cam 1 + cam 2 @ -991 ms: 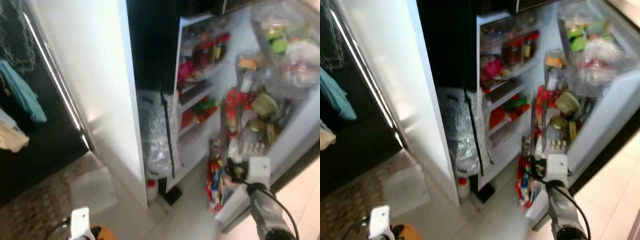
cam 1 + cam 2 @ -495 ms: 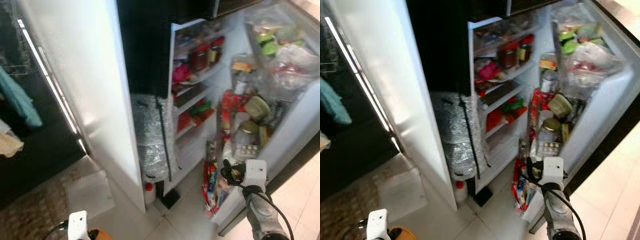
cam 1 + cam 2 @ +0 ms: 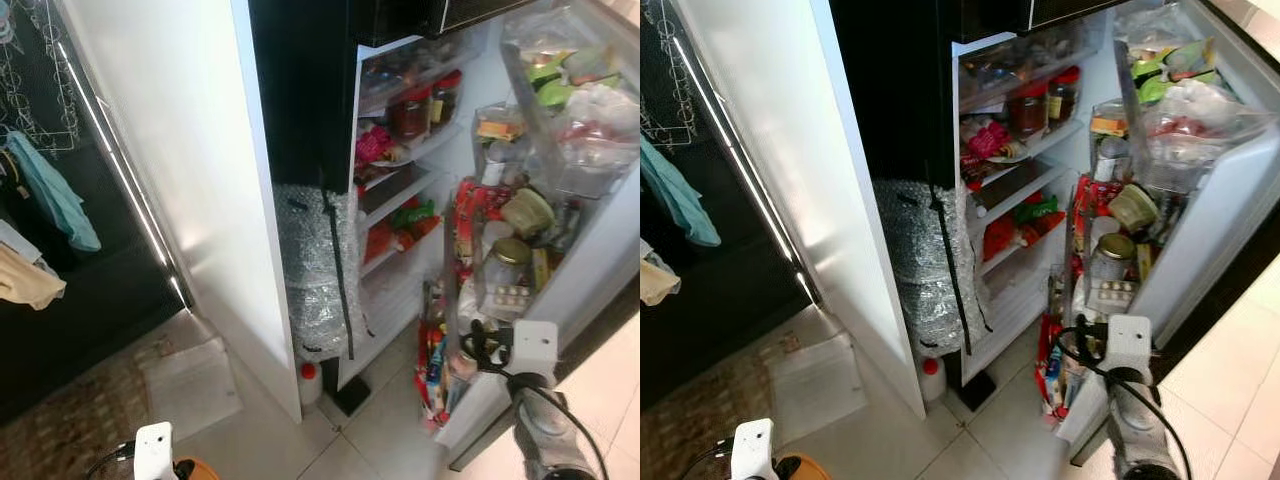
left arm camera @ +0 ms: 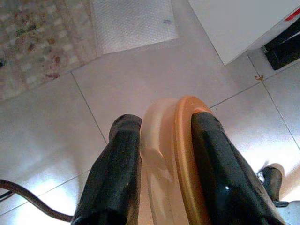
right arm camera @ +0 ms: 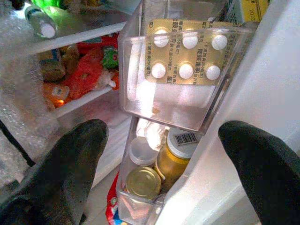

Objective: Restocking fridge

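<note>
A: Left gripper [image 4: 161, 140] is clamped on a clear tub with an orange lid [image 4: 185, 154], held low over the floor tiles [image 4: 56, 117]. Right gripper [image 5: 161, 154] is spread wide, empty, up at the open fridge door [image 3: 600, 260], right by the clear bin [image 5: 178, 70] with the pill blister.

B: How's the tub sitting?

A: On edge between the fingers [image 4: 117, 168], its faces against the pads. Long axis runs along the fingers, rim pointing out past the tips.

B: Step in hand?

A: I'd say carrying it to the fridge. Door racks look packed; the shelves [image 3: 400, 200] inside look roomier. Keep the squeeze steady, lift clear of the door's lower edge, go in rim first.
</note>
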You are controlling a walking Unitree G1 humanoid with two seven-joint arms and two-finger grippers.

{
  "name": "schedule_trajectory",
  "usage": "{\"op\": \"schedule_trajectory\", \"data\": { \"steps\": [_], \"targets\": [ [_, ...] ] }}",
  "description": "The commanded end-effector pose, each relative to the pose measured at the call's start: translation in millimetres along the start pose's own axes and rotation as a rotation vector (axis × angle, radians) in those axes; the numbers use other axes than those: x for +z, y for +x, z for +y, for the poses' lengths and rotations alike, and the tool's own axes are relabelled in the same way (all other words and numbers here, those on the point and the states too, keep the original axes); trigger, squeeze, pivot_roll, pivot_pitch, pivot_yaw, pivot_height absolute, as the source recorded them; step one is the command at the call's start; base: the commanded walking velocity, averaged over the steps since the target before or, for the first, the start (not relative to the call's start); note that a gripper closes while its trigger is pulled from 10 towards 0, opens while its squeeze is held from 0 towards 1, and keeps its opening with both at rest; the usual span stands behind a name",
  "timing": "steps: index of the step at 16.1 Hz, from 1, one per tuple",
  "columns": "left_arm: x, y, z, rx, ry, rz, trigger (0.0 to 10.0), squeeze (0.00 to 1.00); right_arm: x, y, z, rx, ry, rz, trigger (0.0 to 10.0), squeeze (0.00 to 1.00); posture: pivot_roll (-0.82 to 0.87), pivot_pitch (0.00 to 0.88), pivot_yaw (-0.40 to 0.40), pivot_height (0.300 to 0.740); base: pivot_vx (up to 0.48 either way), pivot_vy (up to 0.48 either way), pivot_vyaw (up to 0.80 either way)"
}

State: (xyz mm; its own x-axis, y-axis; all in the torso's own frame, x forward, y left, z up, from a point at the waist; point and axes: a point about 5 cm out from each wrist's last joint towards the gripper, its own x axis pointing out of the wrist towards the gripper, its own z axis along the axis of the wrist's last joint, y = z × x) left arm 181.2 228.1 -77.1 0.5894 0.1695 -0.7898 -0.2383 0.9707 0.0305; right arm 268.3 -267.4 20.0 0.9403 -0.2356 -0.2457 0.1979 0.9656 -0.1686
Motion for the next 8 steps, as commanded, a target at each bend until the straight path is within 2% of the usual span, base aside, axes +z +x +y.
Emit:
{"op": "schedule_trajectory", "data": {
  "steps": [1,3,6,7,8],
  "targets": [
    [-21,-3.4,-2.1,-0.004,0.030,0.078,10.0,0.00,7,2.3,-21.9,-0.075,0.000,-0.009,10.0,0.00,-0.16,0.000,0.047,0.740,0.000,0.000,0.00],
    [-21,-3.4,-3.2,-0.005,0.031,0.080,10.0,0.00,9,2.7,-33.4,-0.103,-0.021,-0.010,10.0,0.00,-0.16,0.000,0.048,0.740,0.000,0.000,0.00],
    [-21,-3.6,0.9,-0.001,0.033,0.077,10.0,0.00,11,-2.7,-67.6,-0.219,-0.055,-0.001,10.0,0.00,-0.17,0.000,0.050,0.740,0.000,0.000,0.00],
    [-20,-3.6,1.6,-0.002,0.035,0.076,10.0,0.00,9,-10.4,-95.0,-0.346,-0.072,0.031,10.0,0.00,-0.17,0.000,0.051,0.740,0.000,0.000,0.00],
    [-20,-3.6,1.8,-0.004,0.037,0.076,10.0,0.00,6,-17.5,-112.8,-0.432,-0.062,0.055,10.0,0.00,-0.17,0.000,0.053,0.740,0.000,0.000,0.00]
  ]
}}
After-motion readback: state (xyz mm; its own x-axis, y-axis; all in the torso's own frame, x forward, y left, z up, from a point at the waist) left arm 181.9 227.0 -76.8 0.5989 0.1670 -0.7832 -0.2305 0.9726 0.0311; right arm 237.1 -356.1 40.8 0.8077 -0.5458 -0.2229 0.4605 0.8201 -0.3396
